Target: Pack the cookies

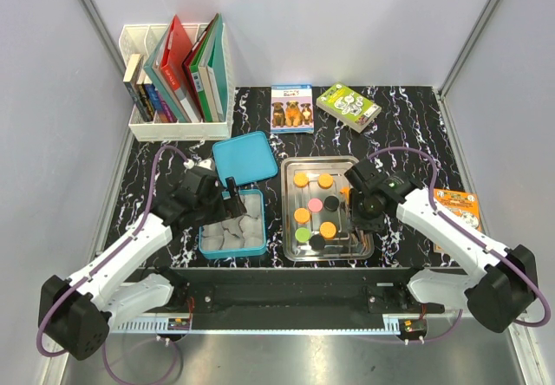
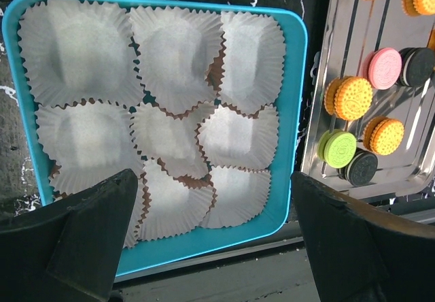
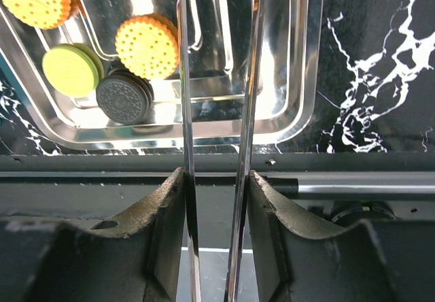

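Several cookies lie in a steel tray (image 1: 290,253): orange ones (image 1: 300,179), a pink one (image 1: 316,204), a green one (image 1: 302,234) and black ones (image 1: 317,241). My left gripper (image 1: 232,196) is open and empty above a blue box (image 2: 293,111) filled with empty white paper cups (image 2: 173,57). In the left wrist view the left gripper (image 2: 214,196) spans the box's near edge. My right gripper (image 3: 216,179) is shut on metal tongs (image 3: 185,77). Their blades reach over the tray's right half (image 3: 299,111), beside an orange cookie (image 3: 146,45). The tong tips are out of view.
The box's blue lid (image 1: 245,159) lies behind it. A white rack of books (image 1: 178,86) stands at the back left. Two small printed boxes (image 1: 292,108), (image 1: 348,106) lie at the back. An orange packet (image 1: 458,203) lies at the right edge.
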{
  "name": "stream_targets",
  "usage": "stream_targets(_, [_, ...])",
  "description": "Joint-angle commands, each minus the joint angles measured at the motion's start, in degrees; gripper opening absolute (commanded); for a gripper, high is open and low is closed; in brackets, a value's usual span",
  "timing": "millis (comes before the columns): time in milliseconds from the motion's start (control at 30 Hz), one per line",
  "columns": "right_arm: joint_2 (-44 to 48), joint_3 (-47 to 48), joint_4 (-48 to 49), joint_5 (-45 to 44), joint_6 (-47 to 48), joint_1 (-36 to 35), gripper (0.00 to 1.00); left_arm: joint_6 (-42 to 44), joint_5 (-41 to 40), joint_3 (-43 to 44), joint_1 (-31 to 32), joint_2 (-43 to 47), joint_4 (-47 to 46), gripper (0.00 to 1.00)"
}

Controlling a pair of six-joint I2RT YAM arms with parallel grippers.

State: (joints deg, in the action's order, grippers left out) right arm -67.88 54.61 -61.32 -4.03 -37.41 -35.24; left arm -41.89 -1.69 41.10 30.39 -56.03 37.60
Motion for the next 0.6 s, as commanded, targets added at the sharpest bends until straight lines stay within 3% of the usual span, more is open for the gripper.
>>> stream_targets(0, [-0.41,0.06,2.43,-2.90,-0.74,-0.26,0.45,0.05,0.20,-0.14,0.28,0.13,-1.83,0.99])
stream_targets(200, [-2.96,-0.91,5.15,-2.91,-0.30,-0.26,0.45,0.14,0.02,-0.49,0.28,0.57,-1.75,0.99])
stream_targets(400, [-3.32,-0.91,5.69,-3.09,-0.21,-0.18,0.29,0.23,0.11,-0.58,0.37,0.57,-1.75,0.99])
stream_targets(567, [-0.86,0.31,4.11,-3.52,-0.91,-0.26,0.24,-0.03,0.02,-0.67,0.37,0.48,-1.75,0.99])
